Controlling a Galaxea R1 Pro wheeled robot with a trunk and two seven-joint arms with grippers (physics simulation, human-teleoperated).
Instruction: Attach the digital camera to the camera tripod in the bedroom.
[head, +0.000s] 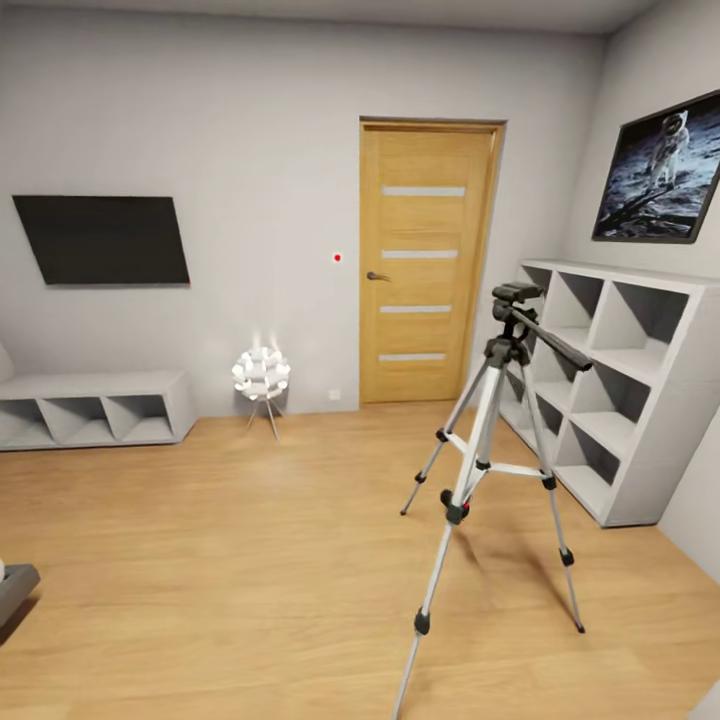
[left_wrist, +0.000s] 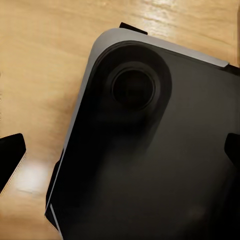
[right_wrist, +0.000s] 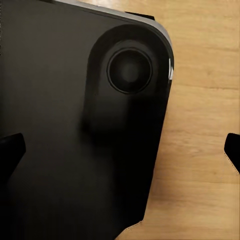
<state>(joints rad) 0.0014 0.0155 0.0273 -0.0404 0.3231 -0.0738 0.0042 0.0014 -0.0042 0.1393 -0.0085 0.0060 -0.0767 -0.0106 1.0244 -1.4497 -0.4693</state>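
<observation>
Silver-legged camera tripod (head: 497, 440) — upright on wood floor (head: 250, 560), just beside white cube shelf (head: 640, 400); both grippers (left_wrist: 120, 150) (right_wrist: 120, 147) spread wide — holding nothing.

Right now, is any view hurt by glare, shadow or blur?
Head view: evenly lit and sharp, the camera tripod casting only a faint floor shadow. Left wrist view: bright glare patches on the wood floor. Right wrist view: mostly the robot's dark base, soft-edged.
</observation>
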